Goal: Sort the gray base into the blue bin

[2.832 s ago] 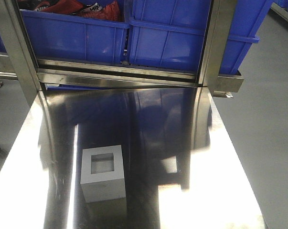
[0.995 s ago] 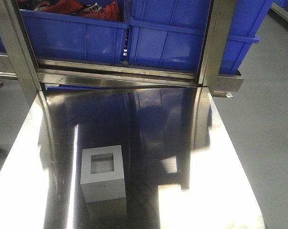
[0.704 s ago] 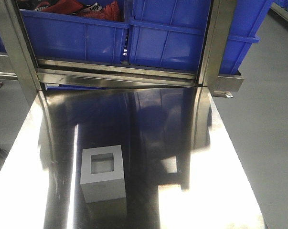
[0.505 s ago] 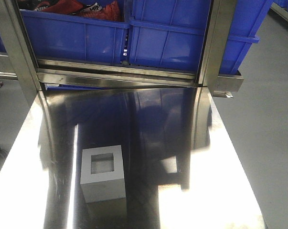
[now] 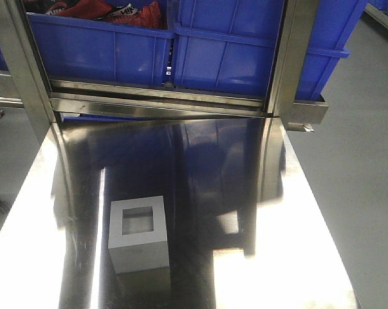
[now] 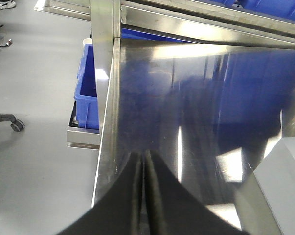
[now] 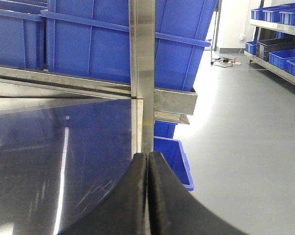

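The gray base (image 5: pixel 139 235) is a small gray block with a square recess facing up. It stands on the steel table (image 5: pixel 245 193), front left. Its side also shows in the left wrist view (image 6: pixel 284 186), at the right edge. A large blue bin (image 5: pixel 232 51) stands on the shelf behind the table. My left gripper (image 6: pixel 143 157) is shut and empty, well above the table's left part, left of the block. My right gripper (image 7: pixel 147 155) is shut and empty near the table's right edge. Neither gripper shows in the front view.
A second blue bin (image 5: pixel 97 48) at the back left holds red items (image 5: pixel 103 9). Steel posts (image 5: pixel 290 58) and a rail (image 5: pixel 161 96) frame the back of the table. Smaller blue bins sit lower beside the table, on the left (image 6: pixel 87 93) and right (image 7: pixel 174 159).
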{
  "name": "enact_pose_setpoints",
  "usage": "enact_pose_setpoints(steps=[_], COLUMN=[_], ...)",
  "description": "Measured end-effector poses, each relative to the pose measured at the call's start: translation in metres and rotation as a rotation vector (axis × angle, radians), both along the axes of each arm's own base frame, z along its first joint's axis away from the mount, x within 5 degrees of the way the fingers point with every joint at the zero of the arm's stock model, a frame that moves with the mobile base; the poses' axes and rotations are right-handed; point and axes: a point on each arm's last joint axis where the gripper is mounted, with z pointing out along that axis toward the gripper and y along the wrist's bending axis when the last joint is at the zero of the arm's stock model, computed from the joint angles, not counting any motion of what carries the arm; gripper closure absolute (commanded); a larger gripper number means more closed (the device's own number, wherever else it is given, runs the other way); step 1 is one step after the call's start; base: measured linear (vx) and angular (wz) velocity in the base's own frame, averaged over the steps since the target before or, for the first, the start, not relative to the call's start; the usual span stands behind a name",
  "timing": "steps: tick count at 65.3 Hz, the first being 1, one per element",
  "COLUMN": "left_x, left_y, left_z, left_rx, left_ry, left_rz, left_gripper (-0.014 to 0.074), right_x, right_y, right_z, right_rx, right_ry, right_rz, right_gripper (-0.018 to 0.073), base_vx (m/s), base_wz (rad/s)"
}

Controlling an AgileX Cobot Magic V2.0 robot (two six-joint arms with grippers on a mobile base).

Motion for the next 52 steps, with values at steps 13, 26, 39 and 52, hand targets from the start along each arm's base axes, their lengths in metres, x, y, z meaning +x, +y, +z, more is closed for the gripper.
enact_pose_setpoints(steps=[13,26,39,52], left_x=[-0.0002,-0.0002,-0.0006,-0.0009], left_y=[0.0000,0.0000,0.0001,0.0002], left_z=[-0.0004,-0.0004,-0.0011,-0.0018], left_rx=[0.012,0.020,0.022,0.023], left_ry=[0.005,0.005,0.013,0.023], left_rz=[-0.006,-0.010,-0.010,-0.010], left_gripper=[0.0533,0.0395,0.0240,0.0213], right_x=[0.0000,0.0000,0.0000,0.0000], right_y=[0.0000,0.0000,0.0000,0.0000], right_z=[0.0000,0.0000,0.0000,0.0000], right_rx=[0.000,0.000,0.000,0.000], right_ry=[0.000,0.000,0.000,0.000], right_rz=[0.000,0.000,0.000,0.000], right_gripper=[0.0568,0.0568,0.0568,0.0568], base_vx=[0.00,0.00,0.00,0.00], base_wz=[0.00,0.00,0.00,0.00])
